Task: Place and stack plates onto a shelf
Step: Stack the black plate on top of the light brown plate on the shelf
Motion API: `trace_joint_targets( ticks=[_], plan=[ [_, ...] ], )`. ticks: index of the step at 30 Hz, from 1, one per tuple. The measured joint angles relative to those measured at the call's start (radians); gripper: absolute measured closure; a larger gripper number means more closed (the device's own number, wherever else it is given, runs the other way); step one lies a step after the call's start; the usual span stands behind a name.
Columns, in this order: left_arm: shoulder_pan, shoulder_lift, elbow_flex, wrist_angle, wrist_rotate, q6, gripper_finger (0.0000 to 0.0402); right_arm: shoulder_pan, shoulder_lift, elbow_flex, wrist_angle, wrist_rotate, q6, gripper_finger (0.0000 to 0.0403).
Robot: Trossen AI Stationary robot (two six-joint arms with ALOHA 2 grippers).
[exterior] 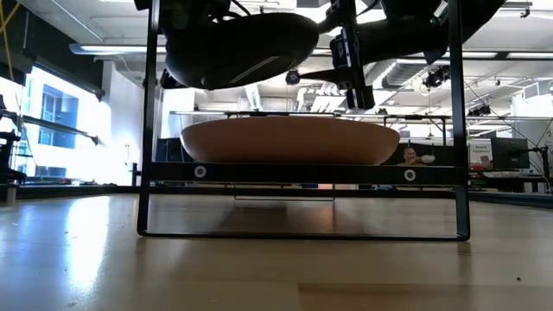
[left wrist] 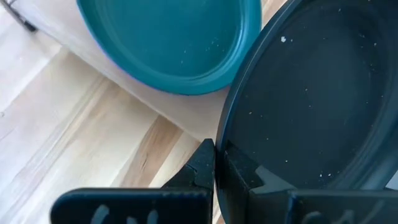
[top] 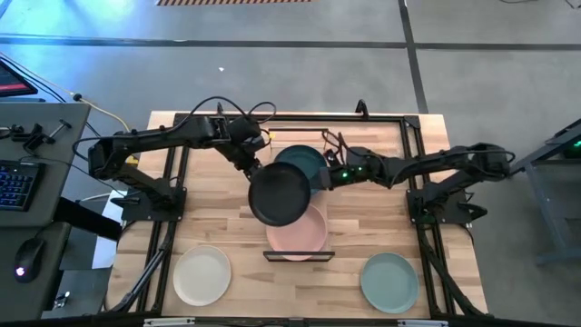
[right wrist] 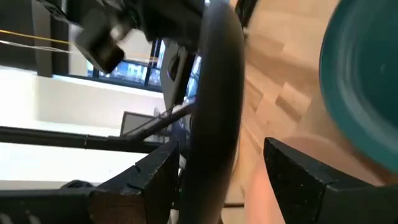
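My left gripper (top: 257, 170) (left wrist: 216, 149) is shut on the black plate (top: 280, 195) (exterior: 242, 43), which hangs in the air over the pink plate (top: 304, 238) (exterior: 289, 142). The pink plate lies on the near half of the shelf (top: 322, 211) (exterior: 302, 173). The dark teal plate (top: 304, 162) (left wrist: 174, 43) lies on the shelf's far half. My right gripper (top: 323, 177) (right wrist: 219, 149) is open, with its fingers on either side of the black plate's far-right rim (right wrist: 214, 93); I cannot tell whether they touch it. The purple plate is not plainly in view. My left gripper pinches the black plate's rim (left wrist: 225, 163) at its far-left side, one finger on the inner face and one on the outside. The fingers slant down from the table's far left. The plate is lifted clear above the pink plate and slightly tilted.
A cream-white plate (top: 202, 275) lies on the tabletop near the near-left corner, and a pale green plate (top: 390, 282) near the near-right corner. The shelf's black wire frame (exterior: 151, 130) stands around the plates. Bare wood lies between the two near plates.
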Motion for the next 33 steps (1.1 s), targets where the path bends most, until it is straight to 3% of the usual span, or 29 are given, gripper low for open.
trace_joint_targets(
  ticks=[7, 10, 18, 24, 33],
  plan=[
    [0.0, 0.0, 0.0, 0.007, -0.023, -0.001, 0.04, 0.022, 0.026, 0.0, 0.032, 0.027, 0.026, 0.0209],
    [0.0, 0.0, 0.0, 0.007, -0.057, -0.002, 0.0395, 0.021, 0.026, 0.0, 0.032, 0.029, 0.038, 0.0253],
    [0.0, -0.004, 0.002, 0.016, -0.023, 0.029, 0.0378, 0.021, 0.032, -0.005, -0.02, 0.037, 0.042, 0.0387],
    [0.032, -0.028, 0.001, 0.017, 0.021, 0.053, 0.035, -0.015, 0.022, -0.002, -0.039, 0.0, 0.014, 0.0385],
    [0.127, -0.204, -0.001, -0.017, -0.013, 0.067, 0.0306, -0.117, -0.076, -0.002, -0.17, -0.08, -0.082, 0.0399]
  ],
)
